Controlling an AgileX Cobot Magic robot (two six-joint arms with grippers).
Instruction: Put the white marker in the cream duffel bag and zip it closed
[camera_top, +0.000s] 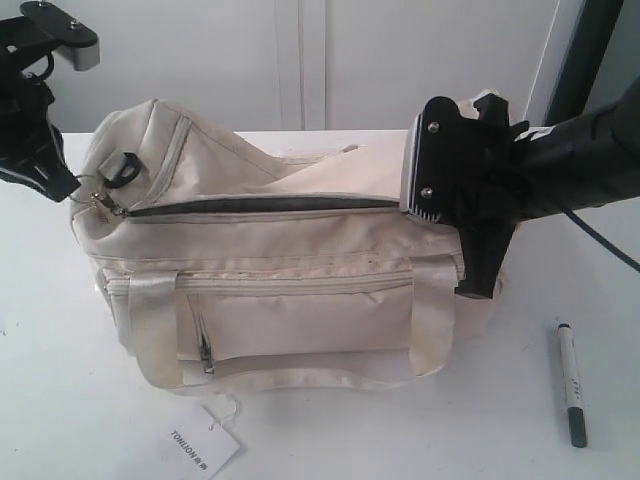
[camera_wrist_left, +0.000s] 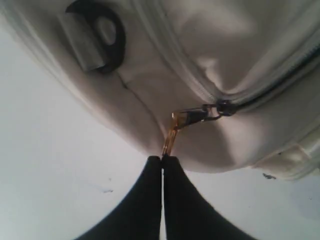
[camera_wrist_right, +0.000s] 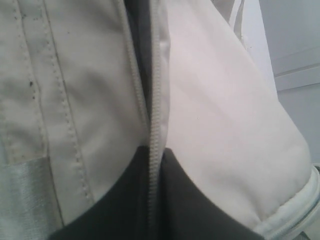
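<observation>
my left end effector (camera_wrist_left: 161, 159), clenched on the zipper pull (camera_wrist_left: 189, 118) at one end of the cream duffel bag (camera_top: 300, 300). my right end effector (camera_wrist_right: 156, 149), clenched on the bag's zipper seam at the opposite end. between my two end effectors the zipper (camera_top: 260, 207) stands open as a dark slit. the white marker (camera_top: 571, 385) lies on the tabletop (camera_top: 60, 400), outside the bag, off to the outer side of my right end effector and clear of it. a paper tag (camera_top: 200, 445) lies beside the bag.
</observation>
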